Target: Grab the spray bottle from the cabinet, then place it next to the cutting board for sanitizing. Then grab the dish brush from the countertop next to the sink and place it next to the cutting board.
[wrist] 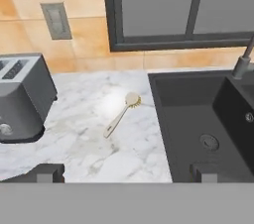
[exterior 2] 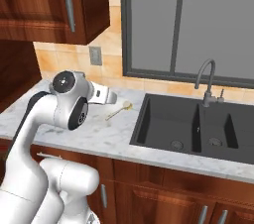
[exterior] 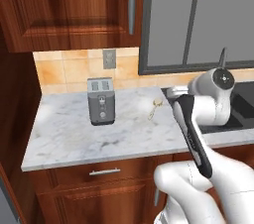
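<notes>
Claw (wrist: 124,173) spread wide with nothing between its tips, poised above the marble counter (wrist: 89,143) and apart from it. Dish brush (wrist: 121,114) flat on the counter at 12 o'clock from the claw, bristle head toward 1 o'clock near the rim of the dark sink (wrist: 198,119), handle trailing toward 7 o'clock. Grey toaster (wrist: 22,99) off at 9 o'clock from the brush, cabinet (exterior: 74,5) shut above it with silver bar handle.
</notes>
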Robot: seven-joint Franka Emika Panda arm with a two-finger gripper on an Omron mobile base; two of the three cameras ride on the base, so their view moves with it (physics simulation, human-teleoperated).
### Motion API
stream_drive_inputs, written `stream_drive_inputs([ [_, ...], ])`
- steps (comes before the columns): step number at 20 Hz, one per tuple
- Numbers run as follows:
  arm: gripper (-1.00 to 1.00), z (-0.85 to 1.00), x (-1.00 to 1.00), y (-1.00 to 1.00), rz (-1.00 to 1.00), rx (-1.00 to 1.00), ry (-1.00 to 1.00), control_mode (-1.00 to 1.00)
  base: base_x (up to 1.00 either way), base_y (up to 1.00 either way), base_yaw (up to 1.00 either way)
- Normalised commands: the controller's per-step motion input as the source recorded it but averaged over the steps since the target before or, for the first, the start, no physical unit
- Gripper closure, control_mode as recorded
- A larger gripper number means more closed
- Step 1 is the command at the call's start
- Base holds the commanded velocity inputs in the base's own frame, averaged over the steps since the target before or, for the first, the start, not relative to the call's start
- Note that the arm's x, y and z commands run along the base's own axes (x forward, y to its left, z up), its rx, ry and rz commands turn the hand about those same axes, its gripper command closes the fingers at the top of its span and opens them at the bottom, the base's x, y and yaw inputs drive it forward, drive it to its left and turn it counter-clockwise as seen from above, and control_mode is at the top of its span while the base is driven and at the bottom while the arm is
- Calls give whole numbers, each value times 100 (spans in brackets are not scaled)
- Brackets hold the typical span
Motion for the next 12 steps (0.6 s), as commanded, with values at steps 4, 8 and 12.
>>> stream_drive_inputs([
  [4, -100, -48, 61, 0, 0, 0, 50, -100, 0, 0, 0],
  [8, -100, -52, 56, 0, 0, 0, 40, -100, 0, 0, 0],
  [12, -100, -37, 48, -4, 0, 2, 25, -100, 0, 0, 0],
])
